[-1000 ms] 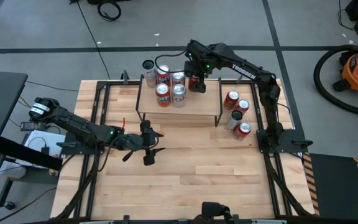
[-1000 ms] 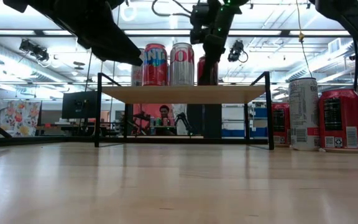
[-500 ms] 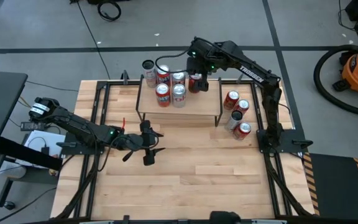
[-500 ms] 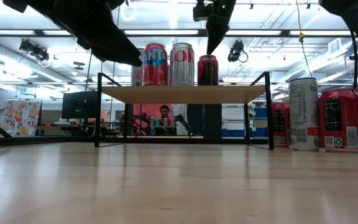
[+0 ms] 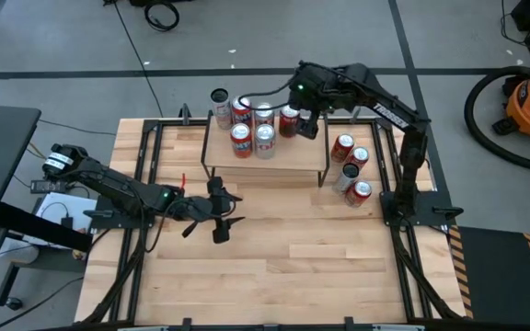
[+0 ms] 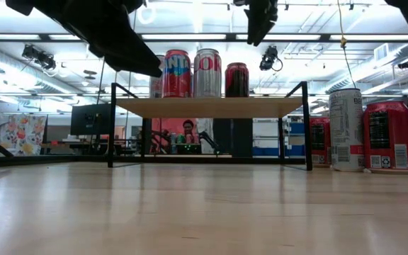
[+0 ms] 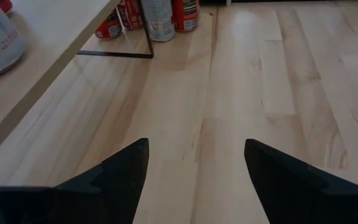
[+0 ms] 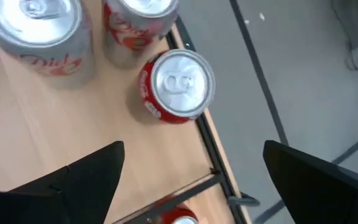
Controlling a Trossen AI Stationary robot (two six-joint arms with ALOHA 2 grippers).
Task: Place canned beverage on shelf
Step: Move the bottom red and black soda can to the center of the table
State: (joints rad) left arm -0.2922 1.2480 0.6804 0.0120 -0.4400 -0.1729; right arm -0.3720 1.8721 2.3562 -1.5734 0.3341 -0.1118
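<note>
With its fingers (image 8: 86, 171) spread wide and holding nothing, the right gripper (image 5: 307, 118) hangs above the shelf (image 5: 283, 161), over its far right part and clear of the can tops. Just beside it on the shelf stands the red can (image 5: 289, 119), upright, free of the fingers, near the shelf's far right edge; the right wrist view looks down on its silver lid (image 8: 180, 82). To that can's left on the shelf stand four more cans (image 5: 251, 129), upright, packed close in two rows, with one further can (image 5: 220, 97) at the shelf's far left corner. In the low view four cans show above the shelf board: a partly hidden silver one, then red (image 6: 177, 73), silver (image 6: 207, 72), dark red (image 6: 236, 78).

Left gripper (image 5: 224, 216) hangs well above the tabletop (image 5: 274, 267) in front of the shelf, towards its left end, fingers (image 7: 117, 174) parted, nothing between them.

To the right of the shelf, four cans (image 5: 351, 170) stand clustered on the tabletop, well apart from both grippers.
</note>
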